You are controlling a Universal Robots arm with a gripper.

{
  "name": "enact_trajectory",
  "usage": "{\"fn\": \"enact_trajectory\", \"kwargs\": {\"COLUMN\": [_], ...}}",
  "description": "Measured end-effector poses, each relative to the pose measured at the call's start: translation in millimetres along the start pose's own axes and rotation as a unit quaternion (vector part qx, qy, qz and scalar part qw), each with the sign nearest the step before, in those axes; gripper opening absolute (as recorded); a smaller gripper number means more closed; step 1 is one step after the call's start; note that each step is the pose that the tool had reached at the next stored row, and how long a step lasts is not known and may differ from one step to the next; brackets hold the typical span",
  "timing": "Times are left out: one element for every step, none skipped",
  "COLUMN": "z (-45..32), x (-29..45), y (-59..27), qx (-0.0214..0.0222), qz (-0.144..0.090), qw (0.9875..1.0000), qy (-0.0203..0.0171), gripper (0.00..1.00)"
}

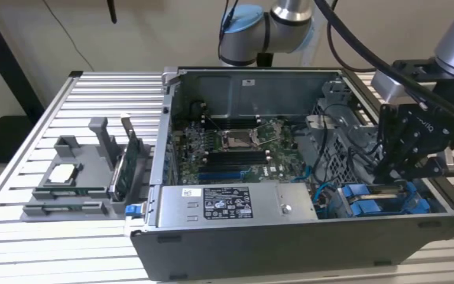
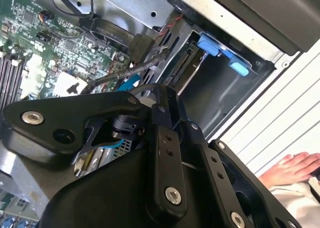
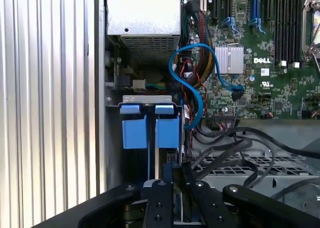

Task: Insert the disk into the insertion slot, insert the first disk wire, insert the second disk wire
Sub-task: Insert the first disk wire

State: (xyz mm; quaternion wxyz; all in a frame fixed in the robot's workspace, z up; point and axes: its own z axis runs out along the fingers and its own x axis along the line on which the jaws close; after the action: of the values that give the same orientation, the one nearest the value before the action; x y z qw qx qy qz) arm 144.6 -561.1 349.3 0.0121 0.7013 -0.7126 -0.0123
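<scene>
At the exterior view's left a grey fixture (image 1: 77, 177) with spare parts stands on the slatted bench (image 1: 6, 236). The open computer case (image 1: 290, 248) is in the middle. Towards the exterior view's right, the disk (image 1: 369, 198) sits in the insertion slot (image 3: 148, 99), showing only its blue carrier.

The end effector (image 1: 391, 177) hangs just above the carrier, its jaws drawn narrow and close together.

The disk is probably rigid, fairly heavy and sensitive to knocks. The plastic carrier likely flexes, so the blue tabs and rails look like the safest places to hold. The cables beside it are limp and could snag.

The drive's metal body and label are hidden inside the bay. The end effector's own links hide whether anything is pinched. A person's hand (image 2: 295, 165) is cut off at the edge of the second wrist view.
</scene>
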Motion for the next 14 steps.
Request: {"fn": "enact_trajectory", "kwargs": {"z": [0.9, 1.6, 2.2, 2.4, 2.4, 2.4, 2.3, 2.0, 1.8, 1.7, 1.6, 1.6, 1.6, 1.6], "x": [0.1, 0.1, 0.1, 0.2, 0.1, 0.1, 0.0, 0.1, 0.2, 0.2, 0.3, 0.4, 0.5, 0.6], "y": [-0.1, -0.1, -0.2, -0.2, -0.2, -0.4, -0.5, -0.4, -0.4, -0.5, -0.5, -0.4, -0.4, -0.5], "qx": [0.0000, 0.0001, 0.0002, 0.0002, 0.0002, 0.0001, 0.0005, 0.0019, 0.0050, 0.0103, 0.0170, 0.0239, 0.0305, 0.0367], "qz": [0.000, 0.000, 0.000, 0.000, 0.000, 0.000, 0.000, 0.000, 0.000, 0.000, 0.000, 0.000, 0.000, -0.001], "qw": [1.0000, 1.0000, 1.0000, 1.0000, 1.0000, 1.0000, 1.0000, 1.0000, 1.0000, 0.9999, 0.9998, 0.9997, 0.9995, 0.9993], "qy": [-0.0012, -0.0022, -0.0031, -0.0050, -0.0075, -0.0077, -0.0078, -0.0077, -0.0076, -0.0072, -0.0067, -0.0062, -0.0058, -0.0052], "gripper": [0.19, 0.19, 0.19, 0.19, 0.19, 0.19, 0.19, 0.19, 0.19, 0.19, 0.19, 0.19, 0.19, 0.19]}}
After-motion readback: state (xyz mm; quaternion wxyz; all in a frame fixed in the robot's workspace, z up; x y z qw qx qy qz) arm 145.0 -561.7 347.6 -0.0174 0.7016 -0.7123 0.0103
